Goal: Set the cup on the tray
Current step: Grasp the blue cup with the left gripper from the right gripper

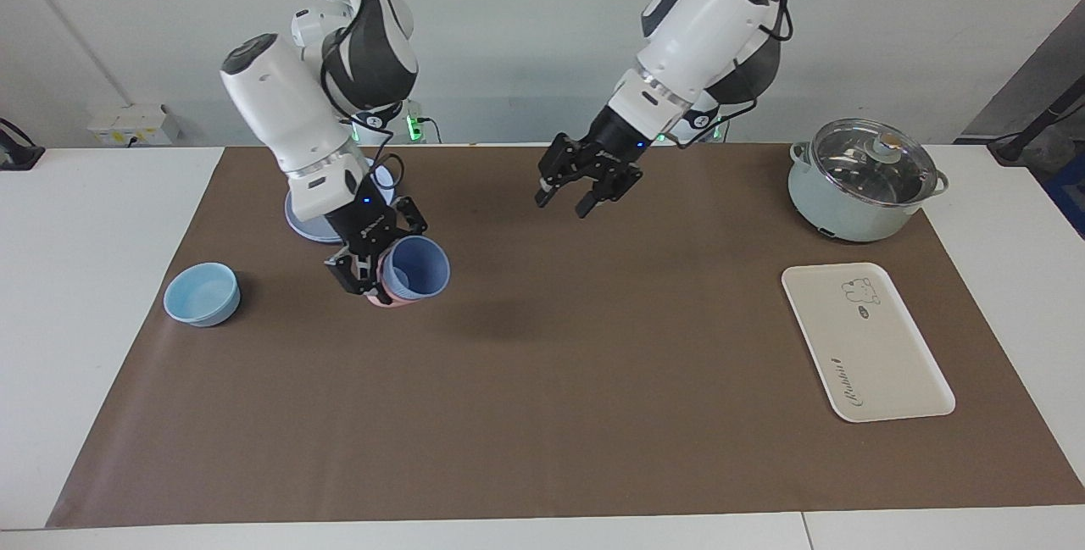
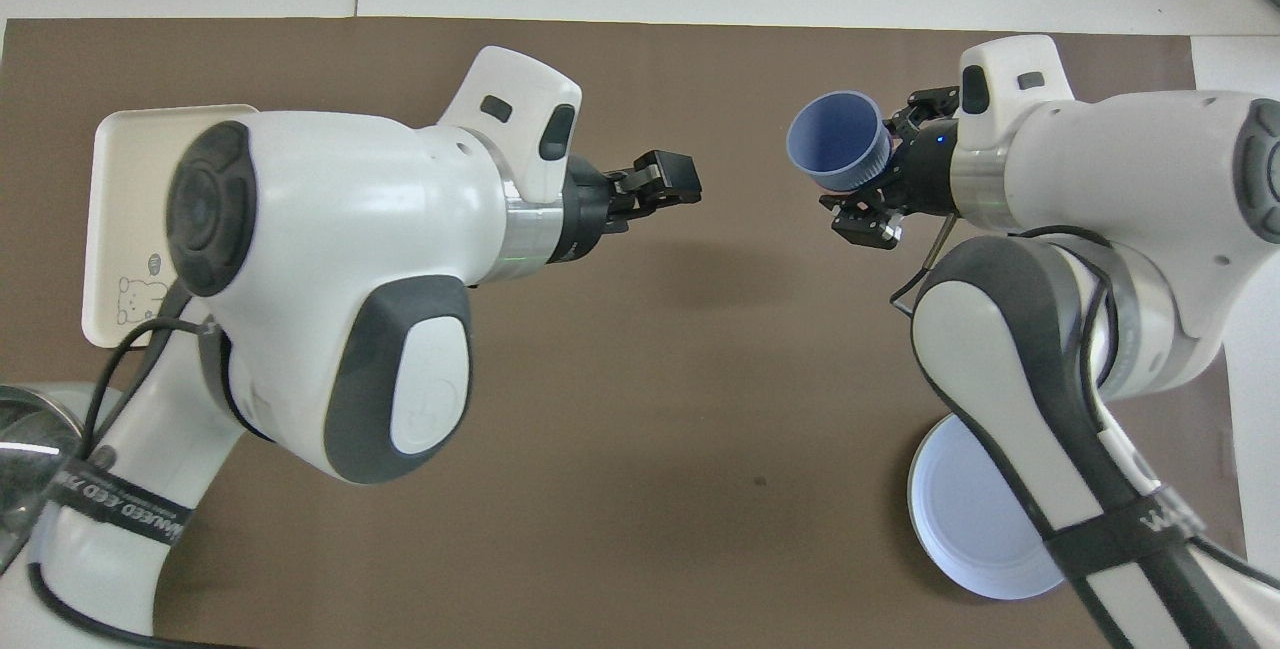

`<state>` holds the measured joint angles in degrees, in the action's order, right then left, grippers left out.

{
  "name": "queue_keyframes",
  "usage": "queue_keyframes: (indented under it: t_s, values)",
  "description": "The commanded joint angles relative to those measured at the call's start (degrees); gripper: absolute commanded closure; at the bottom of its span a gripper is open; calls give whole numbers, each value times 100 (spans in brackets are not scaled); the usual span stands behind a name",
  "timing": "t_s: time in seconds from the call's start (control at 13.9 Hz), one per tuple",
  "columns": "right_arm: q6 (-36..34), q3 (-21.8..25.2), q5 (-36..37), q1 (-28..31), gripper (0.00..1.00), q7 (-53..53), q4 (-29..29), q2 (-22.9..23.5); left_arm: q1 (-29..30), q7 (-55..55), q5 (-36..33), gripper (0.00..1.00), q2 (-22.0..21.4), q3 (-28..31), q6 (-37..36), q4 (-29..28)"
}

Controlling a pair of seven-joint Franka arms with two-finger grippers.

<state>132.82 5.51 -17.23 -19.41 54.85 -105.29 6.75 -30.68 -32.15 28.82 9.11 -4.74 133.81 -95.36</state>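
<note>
The periwinkle-blue cup (image 1: 417, 269) is held tilted in my right gripper (image 1: 375, 272), up in the air over the mat toward the right arm's end. It also shows in the overhead view (image 2: 836, 140), with my right gripper (image 2: 872, 197) shut on it. A salmon-pink cup (image 1: 388, 299) shows right under the blue one, against it; I cannot tell whether they are nested. My left gripper (image 1: 583, 196) is open and empty over the middle of the mat, also in the overhead view (image 2: 668, 185). The cream-white tray (image 1: 865, 347) lies flat and bare toward the left arm's end (image 2: 140, 179).
A light-blue bowl (image 1: 202, 294) sits near the mat's edge at the right arm's end. A round blue plate (image 1: 303, 226) lies near the right arm's base (image 2: 965, 519). A lidded pale-green pot (image 1: 865, 186) stands nearer to the robots than the tray.
</note>
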Motion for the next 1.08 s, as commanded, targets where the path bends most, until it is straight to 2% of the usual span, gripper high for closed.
queue_keyframes:
  t_s: [0.0, 0.22, 0.5, 0.65, 0.87, 1.01]
  values:
    - [-317, 21, 632, -116, 100, -273, -114, -182, -376, -212, 132, 30, 477, 96, 644, 325]
    - [-415, 21, 1053, -239, 100, -281, -114, -218, -640, -222, 132, 35, 741, 96, 1155, 342]
    - [-424, 21, 1291, -274, 100, -282, -123, -218, -843, -300, 124, 41, 1136, 96, 1446, 386]
    - [-424, 21, 1371, -283, 100, -282, -123, -226, -878, -406, 115, 45, 1303, 96, 1481, 606]
    - [-424, 12, 1389, -327, 100, -299, -123, -227, -931, -494, 115, 56, 1313, 96, 1481, 633]
    - [-424, 21, 1398, -362, 100, -299, -123, -227, -957, -503, 97, 73, 1322, 105, 1481, 633]
